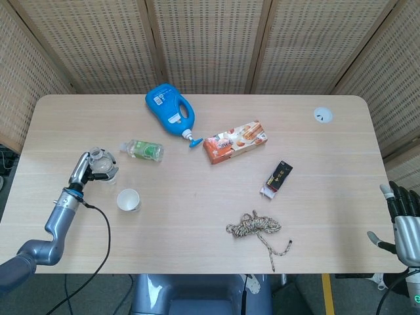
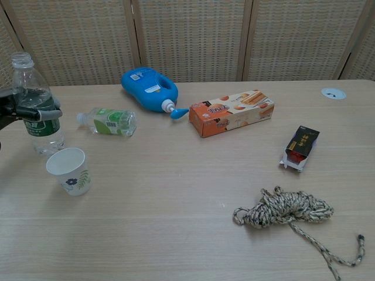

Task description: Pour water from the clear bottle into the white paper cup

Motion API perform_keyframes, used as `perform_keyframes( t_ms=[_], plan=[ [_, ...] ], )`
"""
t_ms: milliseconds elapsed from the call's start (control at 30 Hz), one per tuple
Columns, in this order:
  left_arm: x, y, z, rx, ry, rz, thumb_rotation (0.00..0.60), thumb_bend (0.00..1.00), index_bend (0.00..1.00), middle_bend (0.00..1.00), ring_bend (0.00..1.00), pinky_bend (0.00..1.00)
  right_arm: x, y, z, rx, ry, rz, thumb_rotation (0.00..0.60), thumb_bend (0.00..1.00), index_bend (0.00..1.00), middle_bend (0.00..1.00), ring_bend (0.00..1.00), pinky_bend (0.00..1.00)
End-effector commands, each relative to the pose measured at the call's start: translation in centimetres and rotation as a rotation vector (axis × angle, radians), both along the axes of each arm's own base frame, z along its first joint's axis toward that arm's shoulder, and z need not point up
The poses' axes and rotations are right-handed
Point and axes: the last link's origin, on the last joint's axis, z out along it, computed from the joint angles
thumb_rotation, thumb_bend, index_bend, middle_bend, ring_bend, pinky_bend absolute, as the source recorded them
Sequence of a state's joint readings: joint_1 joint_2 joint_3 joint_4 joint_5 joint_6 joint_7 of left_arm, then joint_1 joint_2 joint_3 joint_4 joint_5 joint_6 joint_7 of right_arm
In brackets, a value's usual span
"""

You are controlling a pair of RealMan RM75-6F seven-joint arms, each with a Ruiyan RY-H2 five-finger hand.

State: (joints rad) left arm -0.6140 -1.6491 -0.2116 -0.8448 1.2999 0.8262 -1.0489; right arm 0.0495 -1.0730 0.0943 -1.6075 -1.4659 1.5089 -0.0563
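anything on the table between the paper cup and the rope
No. In the head view the stretch of table from the white paper cup to the rope is bare wood; the chest view shows the same.
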Motion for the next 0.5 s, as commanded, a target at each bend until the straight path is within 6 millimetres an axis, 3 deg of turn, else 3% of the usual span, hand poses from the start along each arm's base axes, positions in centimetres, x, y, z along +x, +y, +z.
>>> perform_keyframes(
  t_ms=[33, 233, 367, 500],
  plan=[
    [-0.1, -0.1, -1.0, 0.002, -0.026, 0.007, 0.6, 0.47, 0.54, 0.5, 0.33, 0.33, 0.0, -0.1, 0.0, 0.0, 0.0, -0.002, 0.6, 0.0, 0.0, 0.0, 0.0, 0.0],
    [-0.3, -0.1, -1.9, 0.015, -0.054, 0.023, 0.6, 0.46, 0.52, 0.49, 0.33, 0.31, -0.2, -0.2, 0.0, 0.001, -0.001, -0.009, 0.6, 0.0, 0.0, 0.0, 0.0, 0.0],
    [-0.2, -0.1, -2.3, 0.011, -0.066, 0.019, 0.6, 0.26, 0.37, 0.41, 0.33, 0.27, -0.2, -0.2, 0.0, 0.003, -0.002, -0.012, 0.6, 0.0, 0.0, 0.0, 0.0, 0.0],
    [0.1, -0.4, -2.7, -0.002, -0.082, 0.002, 0.6, 0.15, 0.14, 0.23, 0.19, 0.19, -0.3, -0.3, 0.0, 0.003, -0.007, -0.014, 0.6, 0.0, 0.0, 0.0, 0.0, 0.0]
  ],
)
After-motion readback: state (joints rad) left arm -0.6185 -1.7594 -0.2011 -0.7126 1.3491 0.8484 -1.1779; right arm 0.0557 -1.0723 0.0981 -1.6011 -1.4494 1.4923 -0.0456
